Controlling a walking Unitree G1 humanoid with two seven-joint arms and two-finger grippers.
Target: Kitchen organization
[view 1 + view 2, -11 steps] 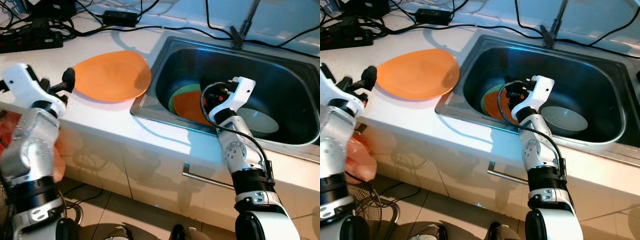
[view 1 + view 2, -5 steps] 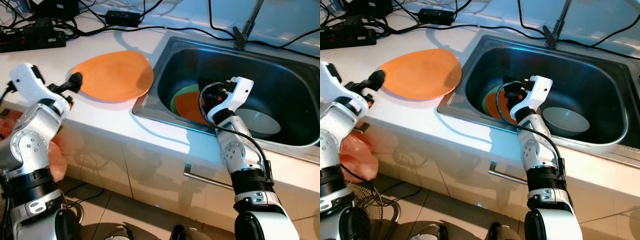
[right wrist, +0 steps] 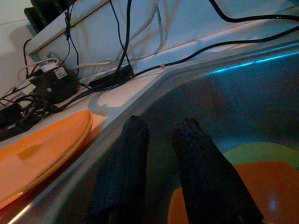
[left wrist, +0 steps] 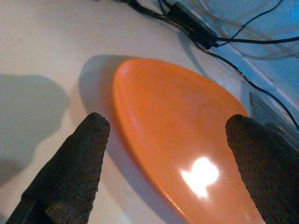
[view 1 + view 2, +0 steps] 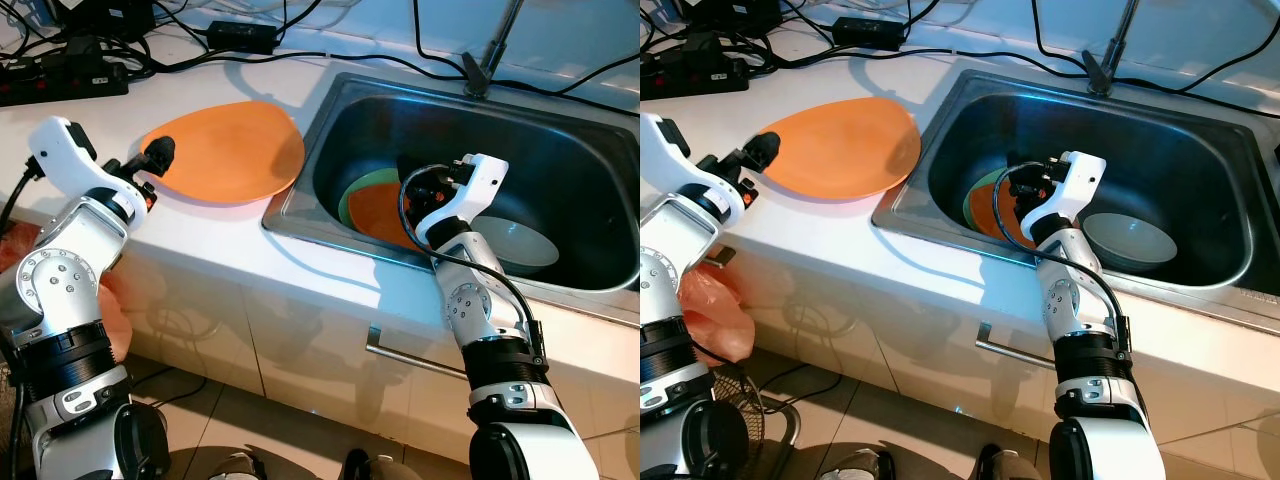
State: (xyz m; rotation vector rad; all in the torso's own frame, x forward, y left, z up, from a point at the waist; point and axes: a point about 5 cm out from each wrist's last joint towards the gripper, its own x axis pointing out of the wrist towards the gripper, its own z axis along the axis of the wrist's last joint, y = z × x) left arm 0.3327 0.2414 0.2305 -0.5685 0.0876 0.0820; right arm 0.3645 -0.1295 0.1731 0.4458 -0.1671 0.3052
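Left eye view: stainless steel sink basin [image 5: 560, 130] holds small orange plate [image 5: 378, 212] on green plate [image 5: 362, 184], grey bowl [image 5: 520, 243], right gripper [image 3: 161, 140] nearly closed; left gripper [image 4: 163, 140] spread at large orange plate [image 5: 222, 150] on white counter [image 5: 210, 235]

both arms: silver metal segments with round screwed joint housings, black ribbed collars near the elbows, white plastic wrist shells, thin black cables looped at the wrists, each pincer (left pincer [image 5: 158, 152], right pincer [image 3: 161, 179]) two long black fingers with dimpled rubber texture
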